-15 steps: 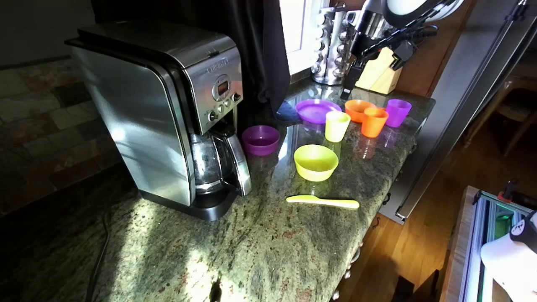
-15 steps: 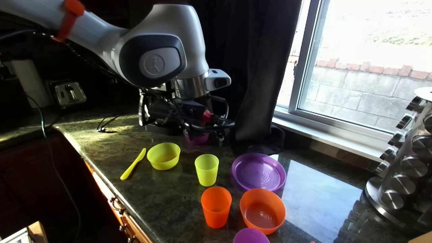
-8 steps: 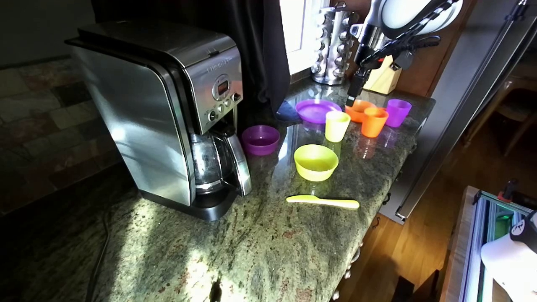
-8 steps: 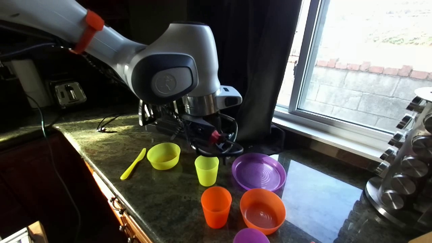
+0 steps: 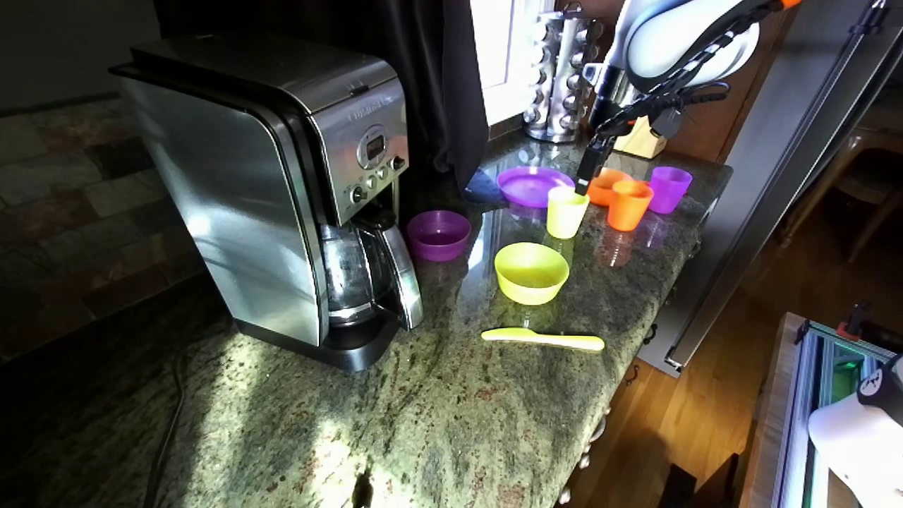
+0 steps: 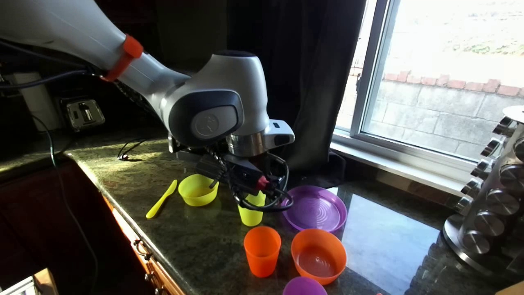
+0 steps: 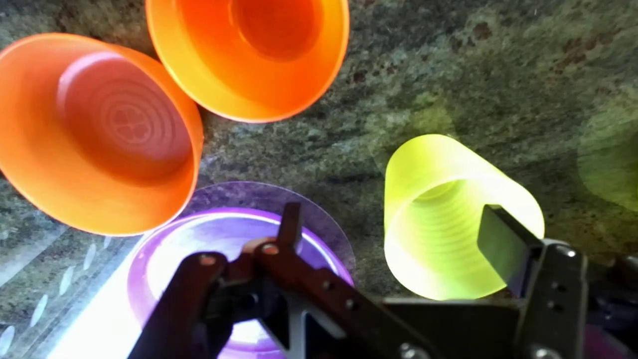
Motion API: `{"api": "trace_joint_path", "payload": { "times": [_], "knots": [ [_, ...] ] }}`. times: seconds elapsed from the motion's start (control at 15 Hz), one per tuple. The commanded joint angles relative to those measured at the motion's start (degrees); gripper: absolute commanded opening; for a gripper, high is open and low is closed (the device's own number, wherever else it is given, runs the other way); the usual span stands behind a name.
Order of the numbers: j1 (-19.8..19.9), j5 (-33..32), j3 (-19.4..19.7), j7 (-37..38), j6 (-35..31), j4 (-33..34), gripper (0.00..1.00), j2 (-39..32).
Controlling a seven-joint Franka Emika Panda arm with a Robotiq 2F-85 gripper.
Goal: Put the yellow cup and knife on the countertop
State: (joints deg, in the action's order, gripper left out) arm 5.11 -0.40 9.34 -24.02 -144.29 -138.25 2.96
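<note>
Wrist view showed the hand (image 7: 394,232) with its two fingers spread wide. One finger (image 7: 506,249) lay across the mouth of the yellow cup (image 7: 443,229), and the opposite finger appeared over the purple plate (image 7: 214,237); whether the hand touched the cup, I could not tell. In both exterior views this cup stood upright on the counter (image 5: 437,409), and in an exterior view the arm (image 6: 241,98) with the hand covered a part of it. The purple plate lay just beside the yellow cup, with a gap between them. Also near the yellow cup stood the orange cup (image 5: 630,205), upright too, and the orange bowl (image 6: 318,258); farther from the yellow cup than the orange cup was the purple cup (image 5: 669,189). The yellow bowl (image 5: 531,275) was near the yellow cup on another side, and beyond this bowl, when counted from the cup, the yellow knife (image 5: 543,340) was lying flat on the counter. Well apart from the yellow cup stood the coffee maker (image 5: 268,197), and the purple bowl (image 5: 438,236) was between these two. Past the purple plate, also well apart from the yellow cup, stood the tall rack of jars (image 5: 565,70).
</note>
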Motion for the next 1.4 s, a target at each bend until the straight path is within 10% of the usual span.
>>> {"api": "trace_joint_path", "payload": {
  "times": [0.0, 0.6, 1.33],
  "knots": [
    [0.28, 2.20, -0.74, 0.40, -3.75, -0.34, 0.78, -2.59],
    [-0.74, 6.67, -4.62, -0.65, -3.20, -0.83, 0.02, -3.70],
    [-1.80, 10.57, -6.11, -4.61, 0.11, -2.81, 0.01, -1.17]
  ]
}}
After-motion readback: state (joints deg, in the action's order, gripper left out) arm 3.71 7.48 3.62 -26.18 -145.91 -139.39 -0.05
